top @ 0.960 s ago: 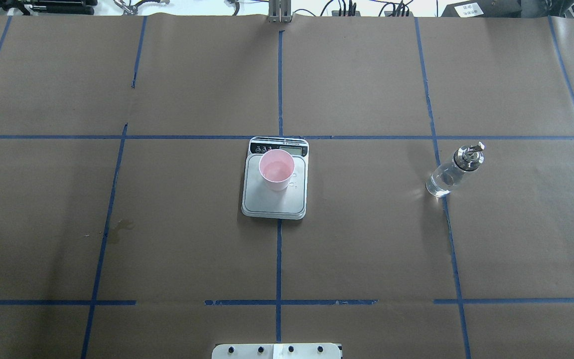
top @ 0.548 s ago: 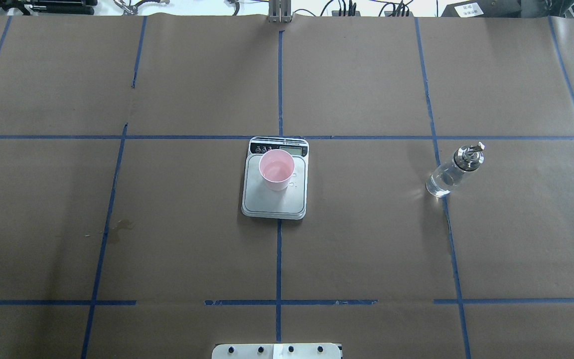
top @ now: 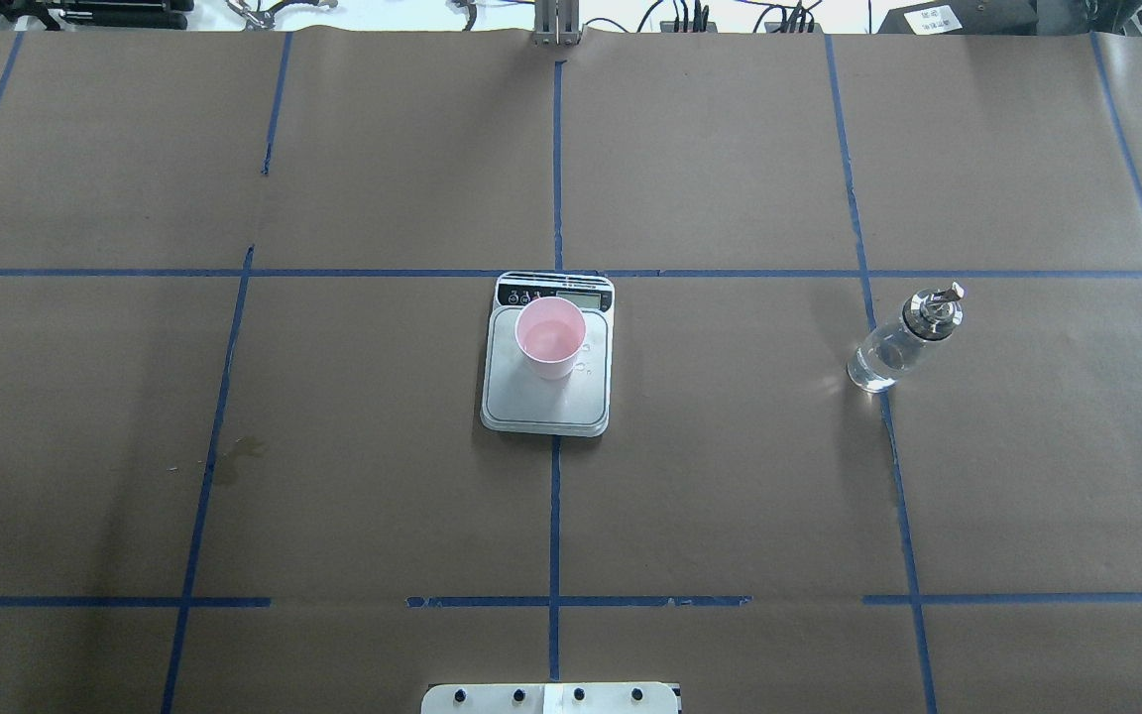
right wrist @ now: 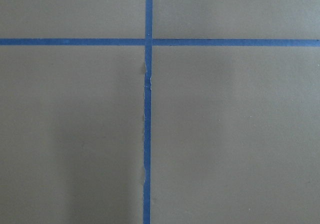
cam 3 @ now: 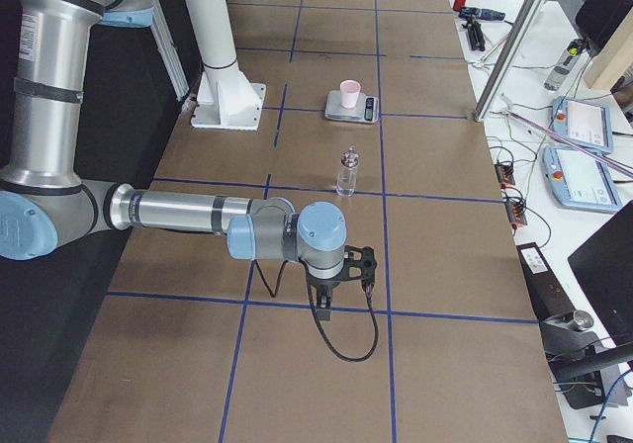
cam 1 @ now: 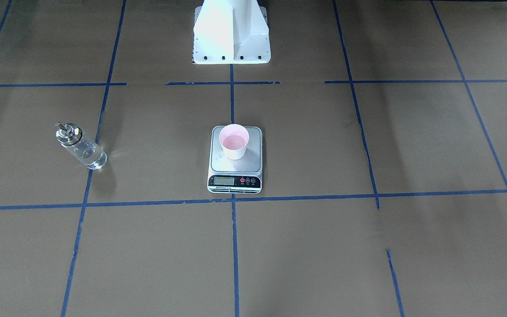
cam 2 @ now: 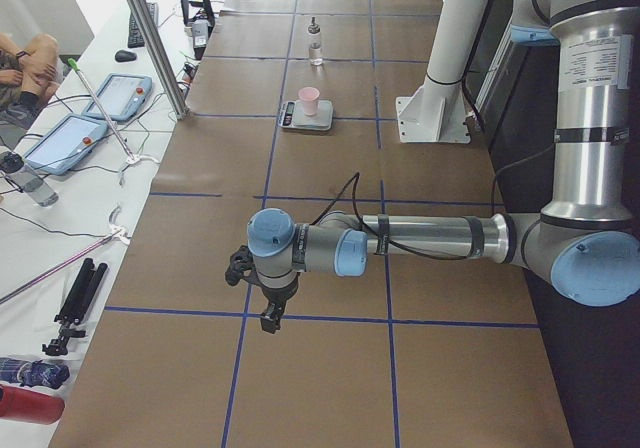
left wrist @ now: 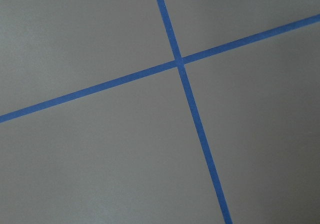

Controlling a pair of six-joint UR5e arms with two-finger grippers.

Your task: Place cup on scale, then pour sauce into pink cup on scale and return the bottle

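The pink cup stands upright on the far part of the silver scale, near its display; it also shows in the front view. Its inside looks wet. The clear glass bottle with its silver cap stands upright on the brown paper at the right, on a blue tape line, untouched. My left gripper and right gripper hang over the table's ends, far from cup and bottle. They show only in the side views, so I cannot tell whether they are open or shut.
Brown paper with a blue tape grid covers the table. The white robot base stands in front of the scale. A few droplets lie on the scale beside the cup. A small stain marks the paper at the left.
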